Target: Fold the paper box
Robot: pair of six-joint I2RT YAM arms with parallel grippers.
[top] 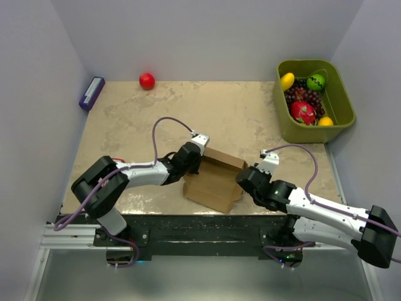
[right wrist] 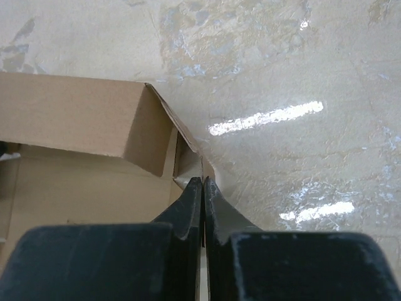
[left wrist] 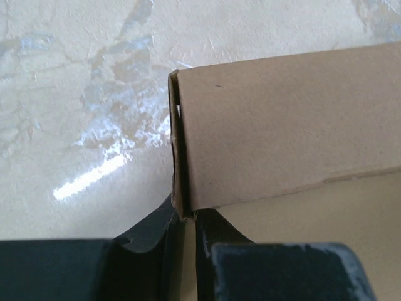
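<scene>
Paper box [top: 213, 180] | left edge pinched in left claw [left wrist: 188, 216] | right claw [right wrist: 202, 183] clenched, perhaps on right flap

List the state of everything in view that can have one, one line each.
paper box, partly folded, walls raised
left hand, shut on the paper box's edge
right hand, shut at the box's corner flap
green bin, upright, holding fruit
red ball, lying loose, untouched
purple box, lying flat, untouched
</scene>
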